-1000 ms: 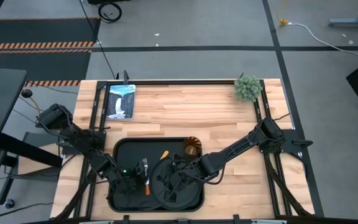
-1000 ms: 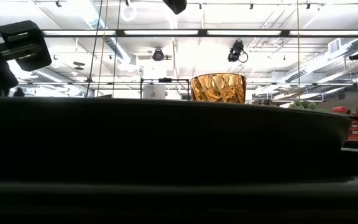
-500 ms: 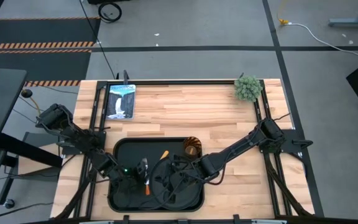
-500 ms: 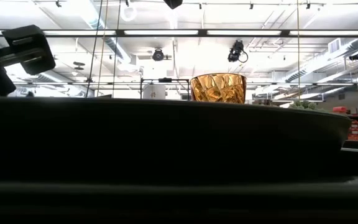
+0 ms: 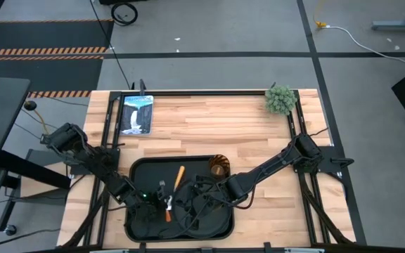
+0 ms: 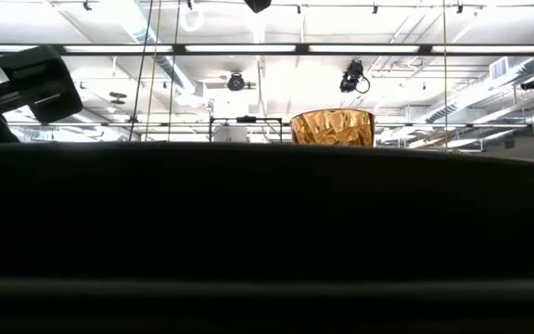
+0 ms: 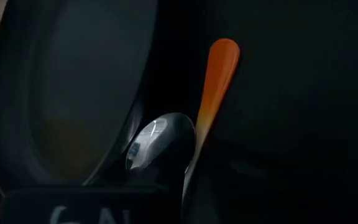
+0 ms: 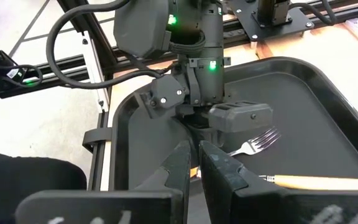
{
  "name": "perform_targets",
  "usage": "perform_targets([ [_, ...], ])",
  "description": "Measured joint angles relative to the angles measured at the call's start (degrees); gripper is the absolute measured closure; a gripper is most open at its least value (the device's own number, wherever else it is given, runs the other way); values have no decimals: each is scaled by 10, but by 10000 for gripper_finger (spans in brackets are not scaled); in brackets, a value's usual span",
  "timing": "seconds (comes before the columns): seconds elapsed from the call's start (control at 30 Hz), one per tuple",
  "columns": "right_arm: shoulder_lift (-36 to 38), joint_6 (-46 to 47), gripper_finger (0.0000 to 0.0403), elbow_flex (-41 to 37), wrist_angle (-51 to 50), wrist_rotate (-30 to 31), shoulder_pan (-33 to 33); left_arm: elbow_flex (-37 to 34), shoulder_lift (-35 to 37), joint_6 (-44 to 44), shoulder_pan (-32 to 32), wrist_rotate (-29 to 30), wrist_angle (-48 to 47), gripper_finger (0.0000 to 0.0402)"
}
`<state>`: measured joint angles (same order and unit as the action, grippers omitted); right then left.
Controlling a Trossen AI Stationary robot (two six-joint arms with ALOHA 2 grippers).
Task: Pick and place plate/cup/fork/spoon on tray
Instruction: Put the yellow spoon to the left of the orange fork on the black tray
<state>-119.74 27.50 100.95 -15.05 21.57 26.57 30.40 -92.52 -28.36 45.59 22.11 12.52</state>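
Right wrist view, right pincer (image 8: 194,163) fingers together, empty, beside fork (image 8: 253,143), over tray (image 8: 303,106).

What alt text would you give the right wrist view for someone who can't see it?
The right tool, fingers nearly together, hovers low over the black tray facing the left tool. Beside them on the tray lie the fork and the spoon, its yellow-orange handle showing.

Tray's (image 5: 136,169) middle is jammed with both grippers and cutlery; cup (image 5: 219,167) blocks 2 o'clock, table (image 5: 209,119) at 12 is open.
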Motion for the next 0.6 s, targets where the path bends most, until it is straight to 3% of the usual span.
perform_targets([
  [0.6,0,-11,360,0,-1,-6,0,-3,70,46,-3,3,-10,362],
])
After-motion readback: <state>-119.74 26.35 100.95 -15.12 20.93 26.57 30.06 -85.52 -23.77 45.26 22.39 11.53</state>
